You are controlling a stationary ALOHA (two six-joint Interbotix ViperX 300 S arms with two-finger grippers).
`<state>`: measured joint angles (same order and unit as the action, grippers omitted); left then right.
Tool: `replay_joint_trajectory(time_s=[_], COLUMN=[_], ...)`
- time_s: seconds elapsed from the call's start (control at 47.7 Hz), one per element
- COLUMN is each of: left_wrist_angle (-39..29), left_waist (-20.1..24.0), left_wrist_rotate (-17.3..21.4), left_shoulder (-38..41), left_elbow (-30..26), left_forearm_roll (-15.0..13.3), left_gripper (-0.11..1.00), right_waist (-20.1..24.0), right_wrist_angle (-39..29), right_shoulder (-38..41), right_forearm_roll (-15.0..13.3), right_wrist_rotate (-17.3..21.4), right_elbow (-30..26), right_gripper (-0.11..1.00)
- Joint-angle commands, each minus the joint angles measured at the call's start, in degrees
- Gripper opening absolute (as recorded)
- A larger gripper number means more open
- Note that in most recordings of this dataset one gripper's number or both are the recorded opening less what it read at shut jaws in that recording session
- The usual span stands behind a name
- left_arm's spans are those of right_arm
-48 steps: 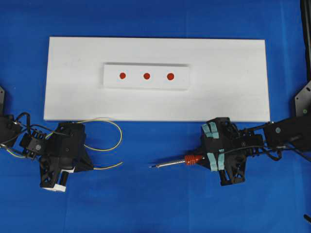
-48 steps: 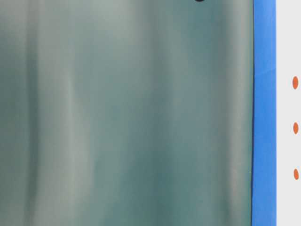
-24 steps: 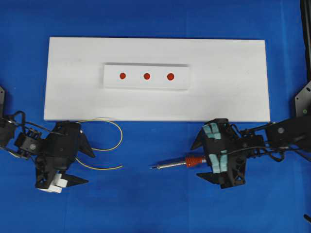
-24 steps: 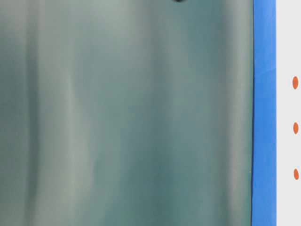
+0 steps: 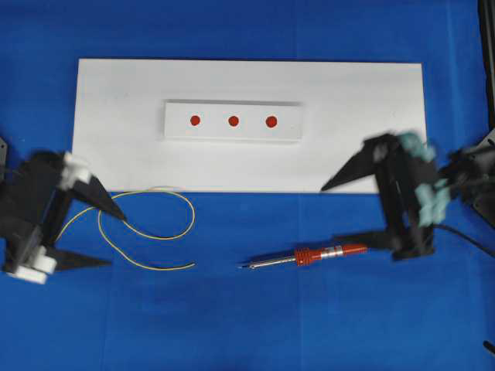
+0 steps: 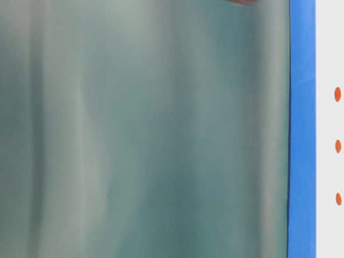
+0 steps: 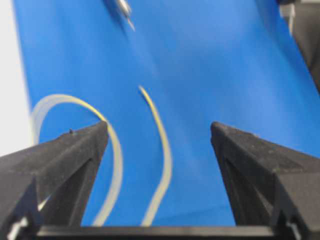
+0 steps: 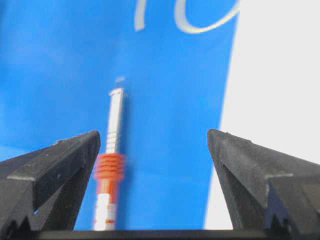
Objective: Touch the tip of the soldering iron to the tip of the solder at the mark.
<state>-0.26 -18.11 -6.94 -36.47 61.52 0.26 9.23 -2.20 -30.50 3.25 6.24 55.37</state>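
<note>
No legible text, brand or number anywhere (only three plain red dots (image 5: 233, 120) on the white block (image 5: 288, 131))

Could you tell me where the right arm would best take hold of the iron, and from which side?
Probably the red-and-silver handle of the iron, behind the ribbed collar, coming straight down from above. It lies flat on the blue cloth, tip pointing left, so jaws set across its long axis would span the thickest part and leave the metal shaft and tip free.

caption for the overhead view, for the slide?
Both grippers, left and right, open and empty; solder and soldering iron lie on the blue mat.
</note>
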Motion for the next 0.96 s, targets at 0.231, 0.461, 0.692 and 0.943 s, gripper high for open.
replay_joint_trajectory(time_s=[0.231, 0.461, 0.692, 0.943], left_wrist_angle=[-2.37, -4.13, -4.13, -2.64], left_waist=[9.23, 16.35, 20.39, 20.39], left_wrist_rotate=[7.21, 9.93, 9.32, 9.23], left_shoulder=[-19.34, -28.48, -30.67, -30.76], left_elbow=[4.13, 8.96, 12.92, 15.12], left_forearm_roll=[0.18, 0.09, 0.09, 0.09], left_gripper=[0.78, 0.78, 0.78, 0.78], right_waist=[-9.93, -15.47, -16.35, -16.35], right_wrist_angle=[-2.81, -1.41, 5.36, 9.84], right_shoulder=[-19.25, -27.51, -27.51, -24.08], right_forearm_roll=[-5.80, -6.15, -5.63, -5.36], right_wrist_rotate=[-0.09, 0.18, 0.79, 0.79], right_elbow=[4.66, 12.39, 18.72, 20.57], right_gripper=[0.82, 0.82, 0.82, 0.82])
